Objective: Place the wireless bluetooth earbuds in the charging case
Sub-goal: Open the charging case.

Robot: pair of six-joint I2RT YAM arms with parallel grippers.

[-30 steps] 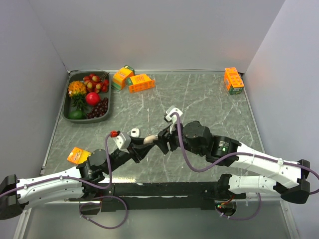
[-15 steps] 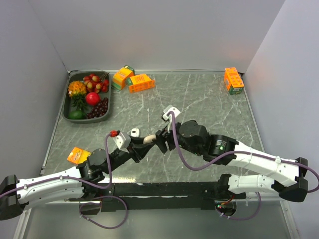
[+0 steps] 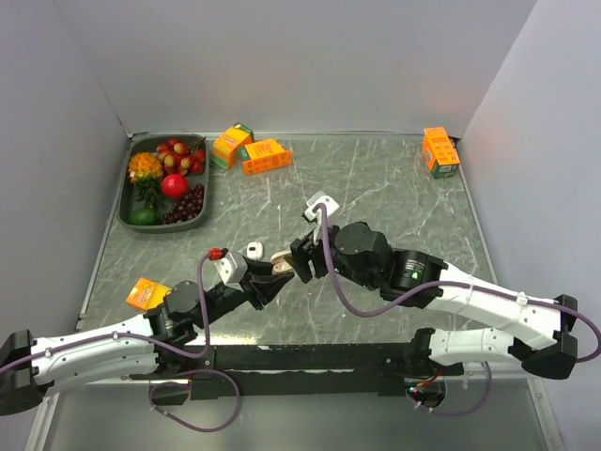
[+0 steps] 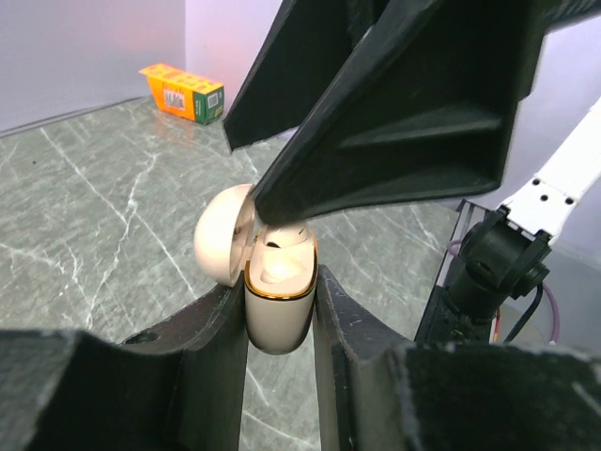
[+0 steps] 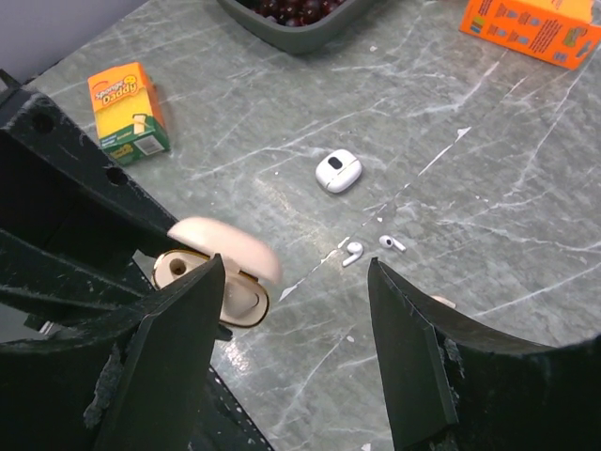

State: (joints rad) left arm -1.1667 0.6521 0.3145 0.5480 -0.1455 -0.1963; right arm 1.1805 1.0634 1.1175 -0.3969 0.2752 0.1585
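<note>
The right wrist view shows the tabletop (image 5: pixel 488 188) beneath the arms. There two earbuds (image 5: pixel 352 252) lie flat near its middle, just beside each other, heads inward and stems pointing apart, near a white case (image 5: pixel 338 171). The right gripper (image 5: pixel 293 272) hangs with fingers well apart, and the left wrist view puts one tip at the mouth of the beige case (image 4: pixel 279 315), which the left gripper (image 4: pixel 279 287) clamps upright, lid swung open.

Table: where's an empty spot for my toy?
Bare marble at the back, between the two orange cardboard boxes and the lone orange box. Crowded in front: left gripper and right gripper meet at the beige charging case.
</note>
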